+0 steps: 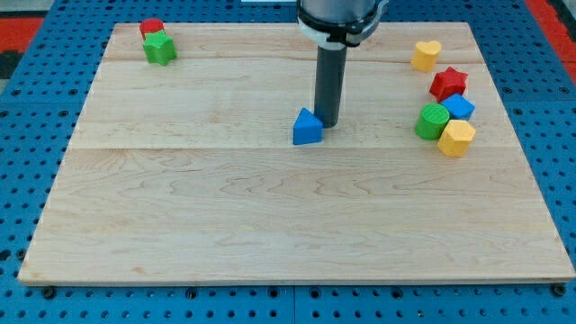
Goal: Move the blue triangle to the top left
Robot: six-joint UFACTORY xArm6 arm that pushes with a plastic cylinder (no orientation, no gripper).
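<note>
A wooden board (270, 225) lies on a blue pegboard (27, 135). Near the board's top left corner a red block (151, 27) sits touching a green block (160, 49) just below it. At the view's right, a yellow heart (426, 55) stands apart above a tight cluster: a red star (447, 83), a blue cube (459, 107), a green cylinder (432, 121) and a yellow hexagon (456, 138).

- The arm (342, 18) is cut off by the view's top edge; only its lowest part and the rod show.
- The red block (151, 28) sits half hidden behind the green block (160, 49), its shape unclear.
- The blue block (459, 107) at the view's right is partly covered by the green cylinder (432, 121) and the yellow block (456, 138).
- My tip (327, 124) sits just behind the blue triangle (307, 128); contact cannot be judged.
</note>
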